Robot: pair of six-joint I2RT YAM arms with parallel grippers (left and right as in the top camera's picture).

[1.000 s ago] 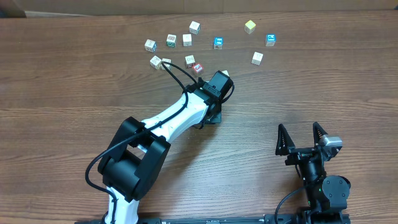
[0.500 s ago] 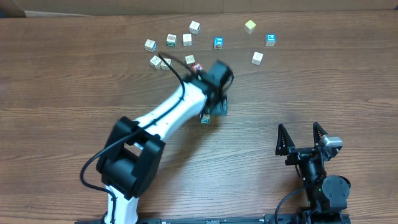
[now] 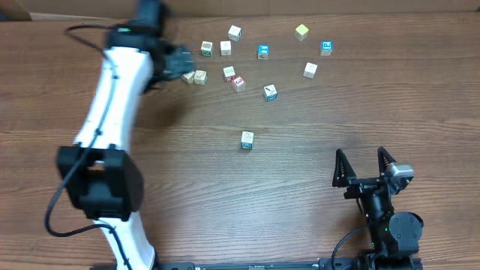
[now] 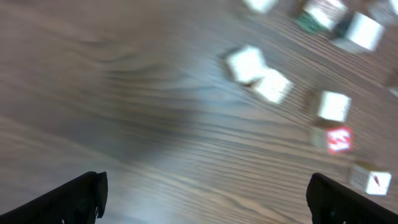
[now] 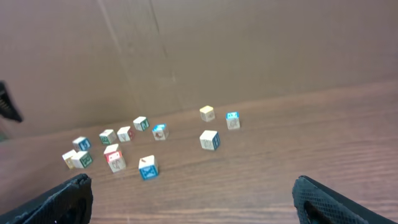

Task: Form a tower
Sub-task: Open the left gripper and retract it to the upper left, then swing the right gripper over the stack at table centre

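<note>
A single pale wooden cube stands alone near the middle of the brown worktop (image 3: 390, 105), well apart from the loose cubes (image 3: 226, 48) scattered toward the far edge. From above we see only its top face, pale with a greenish print, and a sliver of teal along its near side. It is one cube wide and one cube high. The left pincer (image 3: 180, 58), blurred, hangs over the far-left end of the scatter. Its wrist camera shows both dark fingers (image 4: 87, 193) spread wide with nothing between them, and a red-printed cube (image 4: 336, 139) lying off to one side. The right pincer (image 3: 360, 161) sits at the near right, jaws wide and empty.
</note>
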